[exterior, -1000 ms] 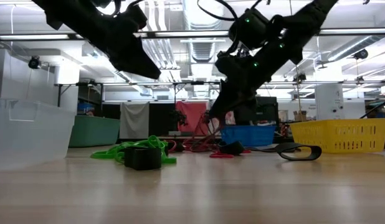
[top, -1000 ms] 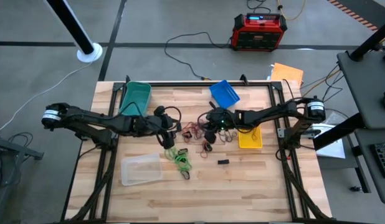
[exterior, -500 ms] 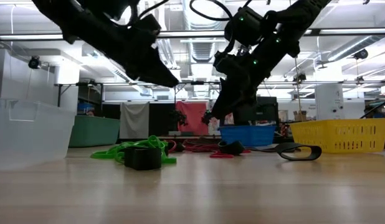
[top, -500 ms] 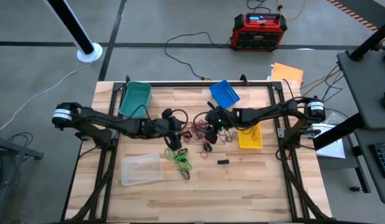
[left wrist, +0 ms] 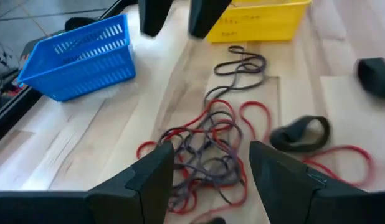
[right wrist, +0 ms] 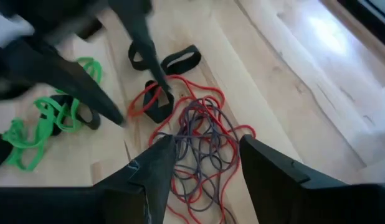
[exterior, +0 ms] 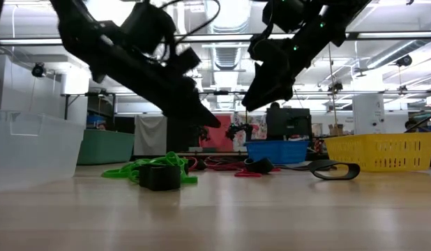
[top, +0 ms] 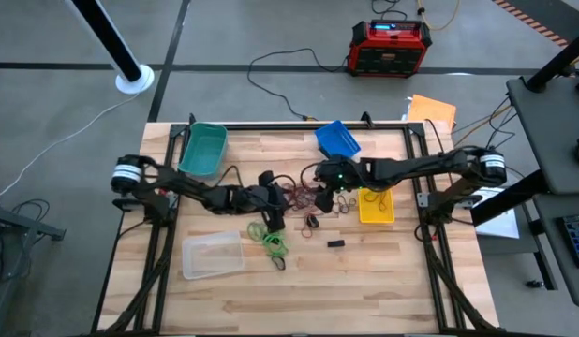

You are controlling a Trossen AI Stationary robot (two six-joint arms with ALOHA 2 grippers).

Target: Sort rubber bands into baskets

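A tangle of red and dark brown rubber bands [top: 297, 197] lies mid-table, also seen in both wrist views [left wrist: 205, 146] [right wrist: 199, 140]. Green bands [top: 269, 239] lie nearer the front, and black bands [top: 313, 222] lie beside them. My left gripper [top: 280, 197] [left wrist: 211, 177] hovers open over the tangle's left side. My right gripper [top: 320, 190] [right wrist: 202, 171] hangs open above its right side, with the bands showing between its fingers, untouched. The teal basket [top: 203, 148], blue basket [top: 338, 140], yellow basket [top: 376, 206] and clear basket [top: 213, 255] stand around them.
A small black block [top: 335, 243] lies toward the table's front, right of the green bands. The two grippers face each other closely over the tangle. Bare wood stretches along the front edge [top: 364, 300]. A red power unit [top: 391, 47] sits on the floor beyond the table.
My left gripper has travelled toward the table's right edge and come down toward the red and brown tangle, ending close to my right gripper. My right gripper has risen away from the table above the tangle. The red and dark strands it held up have been let go and lie back on the tangle.
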